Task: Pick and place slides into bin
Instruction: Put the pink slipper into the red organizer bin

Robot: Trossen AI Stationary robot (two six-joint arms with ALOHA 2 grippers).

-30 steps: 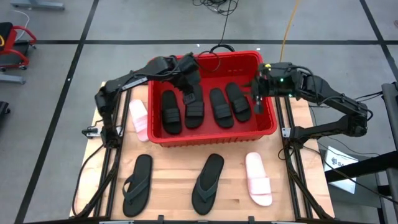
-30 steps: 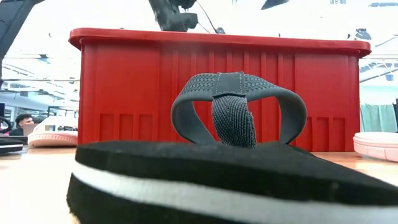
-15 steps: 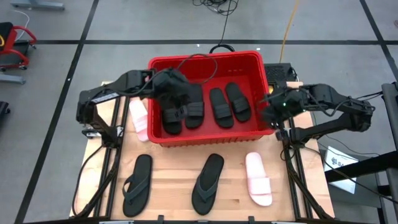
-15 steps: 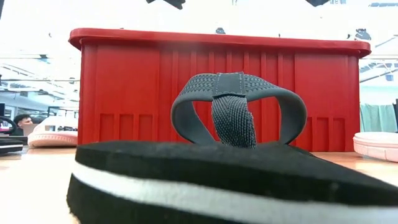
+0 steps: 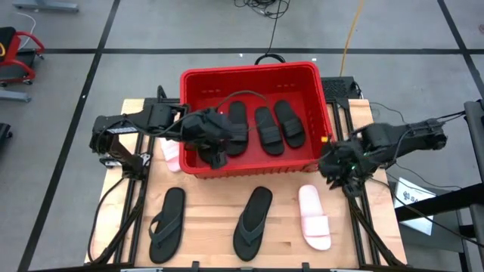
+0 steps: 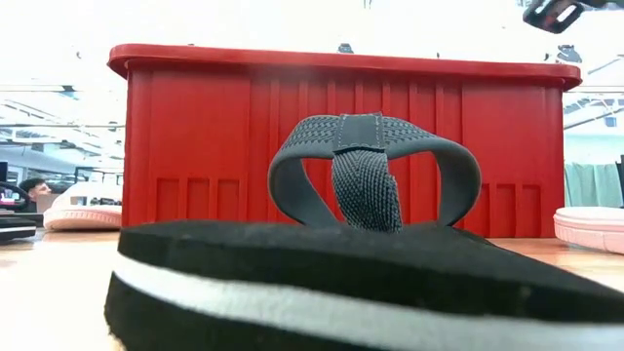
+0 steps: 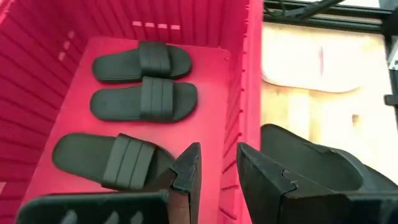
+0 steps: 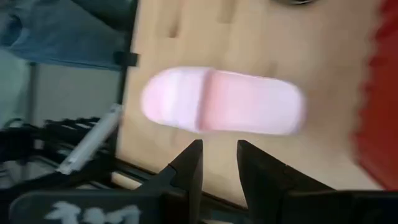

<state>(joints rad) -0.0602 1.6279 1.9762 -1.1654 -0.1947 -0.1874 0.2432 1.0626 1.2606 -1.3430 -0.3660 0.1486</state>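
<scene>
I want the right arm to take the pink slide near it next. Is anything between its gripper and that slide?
Nothing visible. The right gripper hangs with its fingers apart over bare table, and the pink slide lies flat ahead of it, nothing on it or beside it; the red bin stands off to one side.

1. In the high view the left arm [image 5: 198, 128] covers the leftmost black slide in the bin [image 5: 314, 155] — only slivers show.
2. The pink slide [image 5: 169, 147] at centre left is half hidden by that arm.
3. Low view: a flip-flop [image 6: 361, 273] fills the foreground — cut off at the bottom edge.
4. Right wrist view: the pink slide [image 8: 224, 102] is blurred.
</scene>
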